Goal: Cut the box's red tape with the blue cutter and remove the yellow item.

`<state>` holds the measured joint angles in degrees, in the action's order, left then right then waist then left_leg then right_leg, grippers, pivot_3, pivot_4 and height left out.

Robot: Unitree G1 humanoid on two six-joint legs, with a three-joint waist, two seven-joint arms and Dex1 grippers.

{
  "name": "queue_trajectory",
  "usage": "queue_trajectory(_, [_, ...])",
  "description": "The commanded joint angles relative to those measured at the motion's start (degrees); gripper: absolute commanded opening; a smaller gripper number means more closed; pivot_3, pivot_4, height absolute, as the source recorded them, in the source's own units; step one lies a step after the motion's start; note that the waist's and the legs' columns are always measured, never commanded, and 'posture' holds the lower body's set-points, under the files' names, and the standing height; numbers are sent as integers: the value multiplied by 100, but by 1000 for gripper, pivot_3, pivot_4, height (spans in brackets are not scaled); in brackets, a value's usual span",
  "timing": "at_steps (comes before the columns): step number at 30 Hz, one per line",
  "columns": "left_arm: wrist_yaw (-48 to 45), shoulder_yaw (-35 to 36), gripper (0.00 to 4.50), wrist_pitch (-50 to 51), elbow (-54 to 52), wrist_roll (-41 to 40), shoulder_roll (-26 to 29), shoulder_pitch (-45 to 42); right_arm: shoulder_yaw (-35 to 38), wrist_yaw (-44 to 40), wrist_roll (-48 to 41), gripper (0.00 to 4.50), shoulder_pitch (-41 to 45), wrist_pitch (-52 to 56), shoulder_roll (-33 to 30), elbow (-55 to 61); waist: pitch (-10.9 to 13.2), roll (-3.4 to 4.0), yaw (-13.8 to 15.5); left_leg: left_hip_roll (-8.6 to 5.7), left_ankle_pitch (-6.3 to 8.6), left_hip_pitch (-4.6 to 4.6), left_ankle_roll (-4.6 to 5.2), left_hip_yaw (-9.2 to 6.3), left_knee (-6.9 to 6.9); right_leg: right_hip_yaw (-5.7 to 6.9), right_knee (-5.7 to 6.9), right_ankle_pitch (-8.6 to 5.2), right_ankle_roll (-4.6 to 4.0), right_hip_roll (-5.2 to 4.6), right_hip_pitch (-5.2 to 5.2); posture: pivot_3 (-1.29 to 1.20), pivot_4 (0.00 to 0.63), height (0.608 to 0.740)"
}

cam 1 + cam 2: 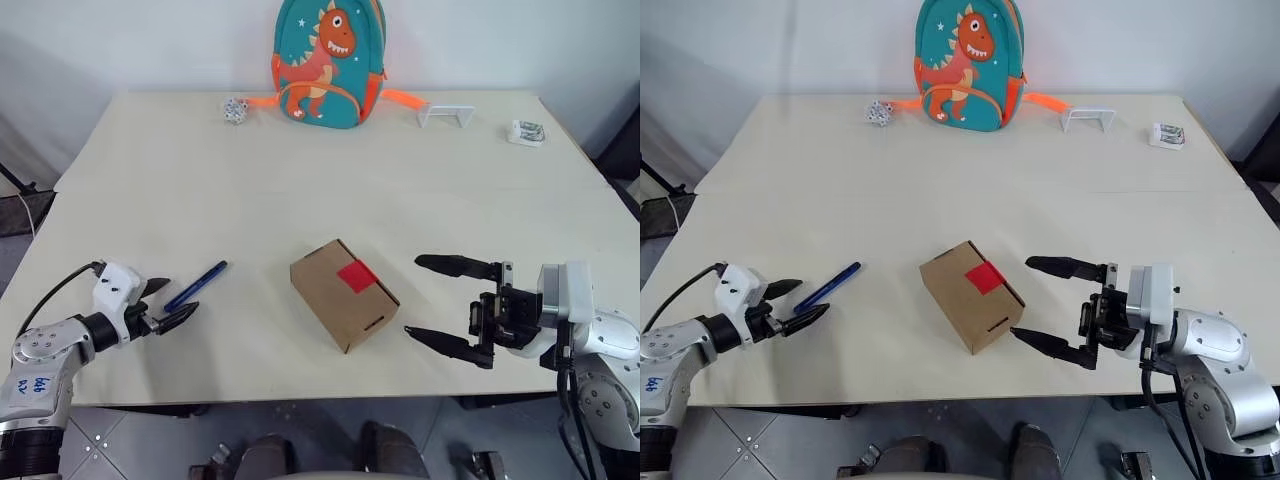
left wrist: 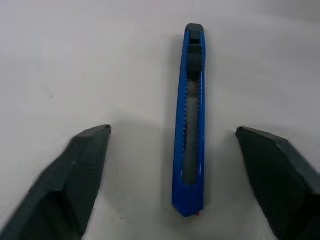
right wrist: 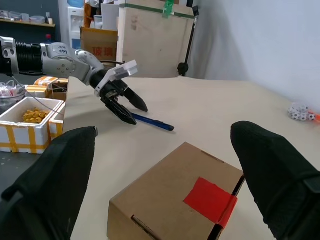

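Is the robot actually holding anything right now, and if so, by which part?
Nothing is held. The left gripper is open around the near end of the blue cutter, not touching it. The right gripper stands open beside the box.

My two head views looked forward and down over the table (image 1: pixel 300 180), taking in its whole top up to the backpack (image 1: pixel 328 62) at the far edge; both shared that same scene, slightly offset. My left wrist camera sat very near the tabletop, looking along the blue cutter (image 2: pixel 192 120). My right wrist camera faced left across the box (image 3: pixel 175 200), close to it, and caught the left gripper (image 3: pixel 127 107) by the same cutter.
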<state>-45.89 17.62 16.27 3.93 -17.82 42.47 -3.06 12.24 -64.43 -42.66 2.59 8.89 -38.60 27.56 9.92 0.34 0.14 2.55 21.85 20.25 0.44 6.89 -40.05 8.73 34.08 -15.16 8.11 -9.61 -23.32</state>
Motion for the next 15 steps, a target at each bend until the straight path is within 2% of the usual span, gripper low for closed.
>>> queue_trajectory(1, [159, -179, 2791, 194, 98, 282, 78, 225, 102, 25, -1, 4500, -60, -107, -9, 202, -2, 4, -4, 0, 0, -1, 0, 1, 0, -1, 1, 0, -1, 0, 0, 0, 150, 740])
queue_trajectory(5, [188, -238, 1676, 29, 55, 348, 94, 275, 146, 27, 0, 4500, -42, -127, -28, 116, -9, 15, -15, 2, 0, -6, 0, 5, 0, -7, 2, -1, -4, 1, 0, 0, 150, 740])
queue_trajectory(15, [-62, -281, 1676, -336, 325, 303, 220, -13, 157, 31, 16, 4500, -2, -105, -61, 51, -16, 27, -13, 4, 0, -9, 0, 4, 0, -14, 2, -1, -10, 4, -2, 0, 150, 740])
